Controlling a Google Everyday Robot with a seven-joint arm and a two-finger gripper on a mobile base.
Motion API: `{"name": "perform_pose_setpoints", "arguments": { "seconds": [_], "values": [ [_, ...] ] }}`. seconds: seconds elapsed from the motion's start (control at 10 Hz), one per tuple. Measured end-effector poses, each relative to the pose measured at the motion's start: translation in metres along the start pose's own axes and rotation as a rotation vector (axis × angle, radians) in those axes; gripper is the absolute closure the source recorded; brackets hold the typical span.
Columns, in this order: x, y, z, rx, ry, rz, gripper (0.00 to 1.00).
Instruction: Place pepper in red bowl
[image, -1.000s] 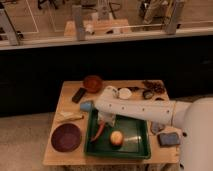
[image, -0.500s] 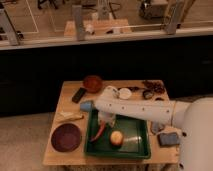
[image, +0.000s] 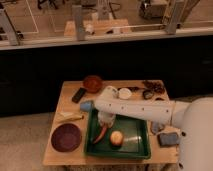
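While the white robot arm (image: 137, 109) reaches in from the right across the wooden worktop (image: 67, 104), its hand (image: 105, 121) hangs down inside the green rectangular plastic tray (image: 136, 129), near the tray's back left corner. We see the hand right at the upper end of the long, thin red-orange pepper (image: 99, 135). The hand is partly open and closing, but we cannot tell whether it is gripping the pepper.

The pepper lies slanted in the left half of the tray, its lower tip pointing toward the tray's front left corner. Just beside it to the right, also in the tray, sits a round yellowish-red fruit (image: 116, 138); the two are close, but we cannot tell if they touch.

The small glossy red bowl (image: 92, 83) stands at the back edge of the worktop, behind the arm and well apart from the tray. We cannot make out anything in it. The wider dark purple bowl (image: 66, 137) sits at the front left, just beside the tray's left wall, and looks empty.

Between the two bowls lie a flat black object (image: 78, 95) and a pale yellow item (image: 70, 117). Behind the arm stands a small white dish (image: 125, 93), and a blue block (image: 169, 138) rests at the tray's right.
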Motion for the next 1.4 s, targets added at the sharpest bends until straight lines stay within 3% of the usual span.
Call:
{"name": "perform_pose_setpoints", "arguments": {
  "seconds": [0.3, 0.5, 0.7, 0.9, 1.1, 1.4],
  "values": [
    [-0.001, 0.001, -0.005, 0.033, -0.034, 0.015, 0.66],
    [0.007, 0.017, -0.026, 0.111, -0.064, 0.087, 0.66],
    [0.017, 0.042, -0.063, 0.229, -0.086, 0.157, 0.66],
    [0.020, 0.053, -0.106, 0.293, -0.083, 0.184, 0.70],
    [0.031, 0.052, -0.143, 0.293, -0.056, 0.245, 0.91],
    [0.072, 0.024, -0.154, 0.274, -0.004, 0.297, 1.00]
  ]
}}
